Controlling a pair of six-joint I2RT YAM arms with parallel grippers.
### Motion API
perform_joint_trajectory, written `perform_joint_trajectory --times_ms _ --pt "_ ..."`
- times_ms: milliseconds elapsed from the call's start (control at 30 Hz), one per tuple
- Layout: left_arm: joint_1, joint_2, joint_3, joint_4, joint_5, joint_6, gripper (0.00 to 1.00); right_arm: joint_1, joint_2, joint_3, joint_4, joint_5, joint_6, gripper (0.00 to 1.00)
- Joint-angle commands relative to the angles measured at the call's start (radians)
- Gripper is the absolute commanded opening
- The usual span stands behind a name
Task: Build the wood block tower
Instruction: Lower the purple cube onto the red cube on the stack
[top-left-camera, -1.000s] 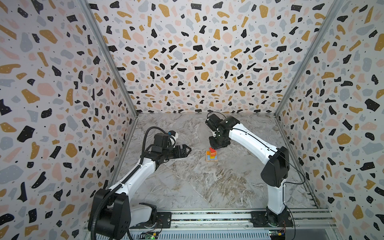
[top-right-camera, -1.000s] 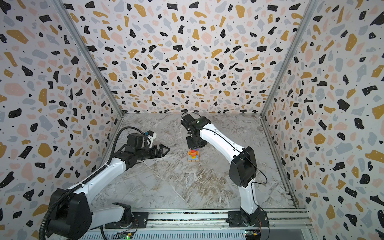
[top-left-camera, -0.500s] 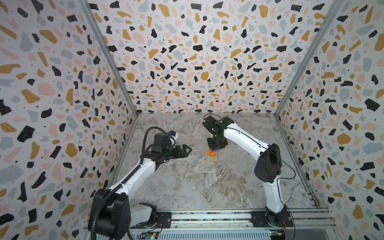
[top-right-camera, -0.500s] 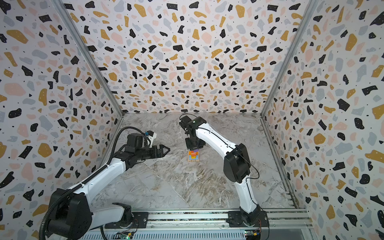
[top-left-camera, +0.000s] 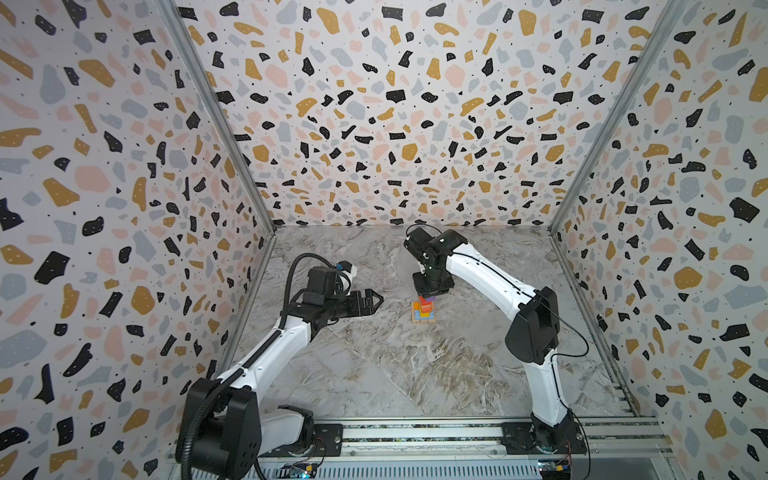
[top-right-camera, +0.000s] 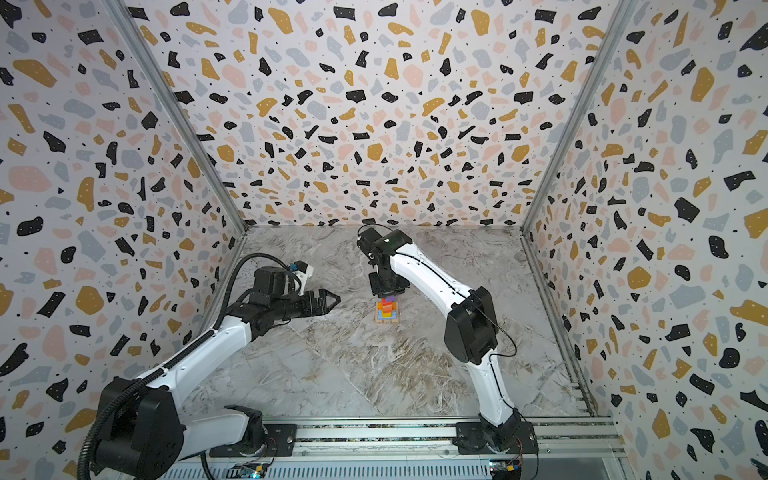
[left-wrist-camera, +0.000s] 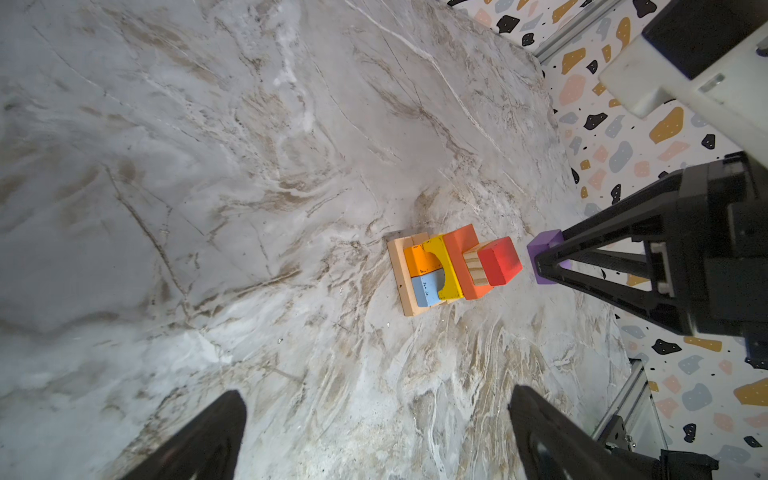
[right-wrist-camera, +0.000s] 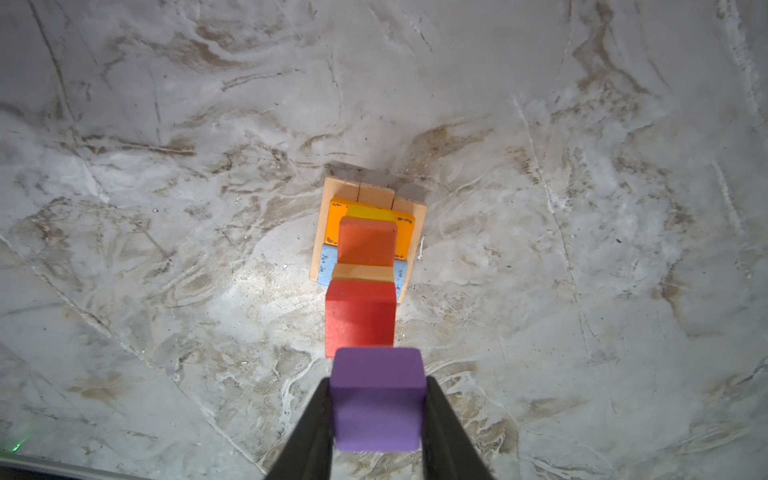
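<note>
**Purple cube poised over the tower's top**

Your right end effector (right-wrist-camera: 377, 388) is clenched on the purple cube (right-wrist-camera: 376, 415), with its fingers (right-wrist-camera: 316, 419) pressing the two side faces. Over the last second the right arm has drawn its elbow in, while the end effector itself has shifted only slightly and settled above the stack. The purple cube now hangs just over the red cube (left-wrist-camera: 498, 262). The left wrist view shows a thin gap between them, so they are not touching. I read this as the capping step: the cube is lined up but not yet seated.

Directly below that end effector stands the tower (top-left-camera: 424, 309). It is widest in plain tan at the worktop and narrows through blue, yellow and orange layers to the red cube. The top is narrow, so a sideways nudge on the way down could tip it. Lower the cube straight and let go only once the faces meet.

Your left end effector (left-wrist-camera: 376, 392) is released and empty, its fingers (left-wrist-camera: 208, 432) spread wide, and it has not moved. It hovers beside the tower, well apart from it and pointing towards it.

Farther out, the worktop (top-left-camera: 374, 374) shows no loose blocks around the tower. The patterned walls (top-left-camera: 415, 124) and the front rail (top-left-camera: 415, 434) are well away from both end effectors. There is open room above for a straight lift-off.
</note>
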Motion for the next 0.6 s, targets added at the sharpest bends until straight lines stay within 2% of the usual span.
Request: perform_joint_trajectory --times_ms 0,567 --pt "0.007 -0.023 -0.011 0.024 0.016 -0.007 1.00 0.005 0.008 0.036 -0.049 -0.011 -0.003 0.30" --pt "0.008 -0.031 -0.012 0.024 0.019 -0.008 1.00 0.007 0.032 0.057 -0.046 -0.024 0.000 0.31"
